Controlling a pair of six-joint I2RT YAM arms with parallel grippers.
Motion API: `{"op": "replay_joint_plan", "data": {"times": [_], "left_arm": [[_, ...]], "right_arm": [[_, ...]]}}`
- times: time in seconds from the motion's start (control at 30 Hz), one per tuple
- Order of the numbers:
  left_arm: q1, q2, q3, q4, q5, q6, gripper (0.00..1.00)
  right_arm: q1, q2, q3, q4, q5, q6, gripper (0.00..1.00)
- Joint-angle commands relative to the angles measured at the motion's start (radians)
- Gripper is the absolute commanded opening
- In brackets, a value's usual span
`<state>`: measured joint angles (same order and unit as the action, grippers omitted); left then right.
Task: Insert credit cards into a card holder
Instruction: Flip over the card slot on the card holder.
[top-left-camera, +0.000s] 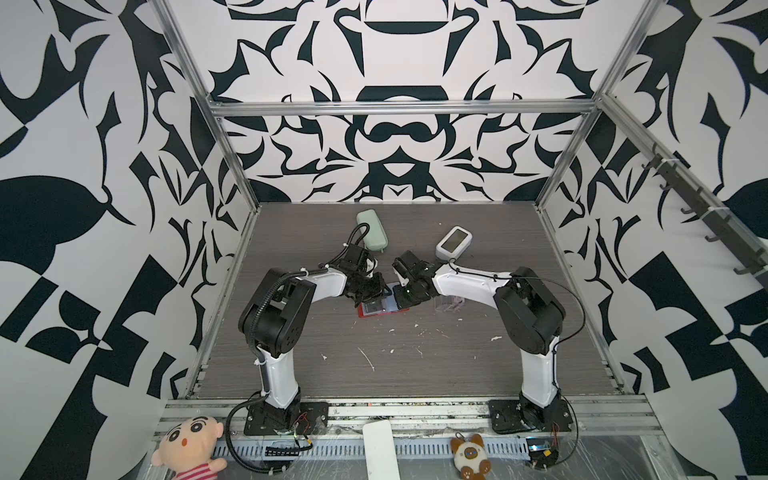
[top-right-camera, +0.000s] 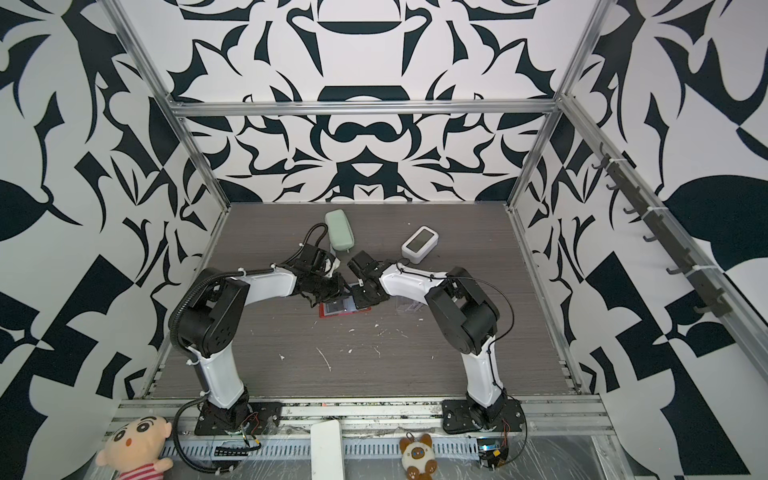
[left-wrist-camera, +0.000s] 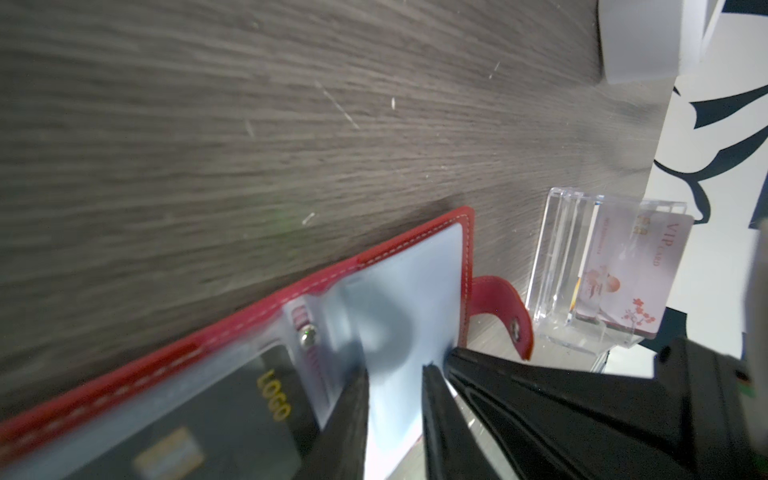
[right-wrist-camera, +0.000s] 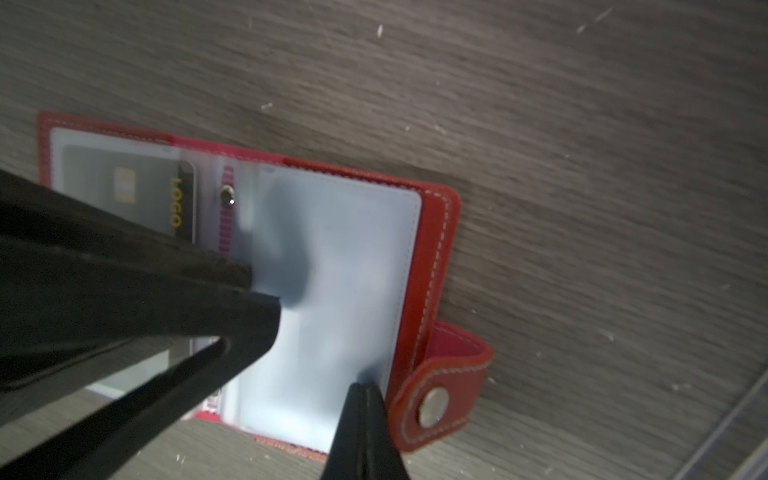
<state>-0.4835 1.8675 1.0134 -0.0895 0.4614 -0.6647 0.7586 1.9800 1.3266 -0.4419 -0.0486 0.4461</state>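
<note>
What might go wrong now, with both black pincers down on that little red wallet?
1. The right gripper has its jaws shut at the edge of a clear sleeve. That thin plastic may slip free.
2. The card holder lies loose on the table. A push from the left gripper may slide it toward the clear stand.
3. The black card, already sleeved, might get dragged out.
</note>
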Motion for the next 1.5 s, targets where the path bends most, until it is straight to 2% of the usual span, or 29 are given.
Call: {"op": "replay_joint_plan", "data": {"times": [0.0, 0.13, 0.23, 0.6, 1.47], "left_arm": [[-0.006, 0.022, 0.015, -0.006, 0.012, -0.006, 0.2], [-0.007, 0.016, 0.014, -0.008, 0.007, -0.006, 0.12], [-0.007, 0.003, 0.007, -0.012, 0.001, -0.002, 0.0], [-0.006, -0.065, -0.016, -0.052, -0.037, 0.026, 0.0], [-0.006, -0.11, -0.045, -0.047, -0.046, 0.036, 0.0]], "right_arm": [[0.001, 0.03, -0.017, -0.005, -0.015, 0.013, 0.0], [0.001, -0.005, -0.033, 0.012, -0.009, 0.02, 0.0], [0.001, -0.039, -0.04, 0.024, 0.011, 0.025, 0.0], [-0.007, -0.13, -0.07, 0.053, 0.079, 0.056, 0.0], [-0.013, -0.039, -0.006, 0.048, -0.022, 0.048, 0.0]]}}
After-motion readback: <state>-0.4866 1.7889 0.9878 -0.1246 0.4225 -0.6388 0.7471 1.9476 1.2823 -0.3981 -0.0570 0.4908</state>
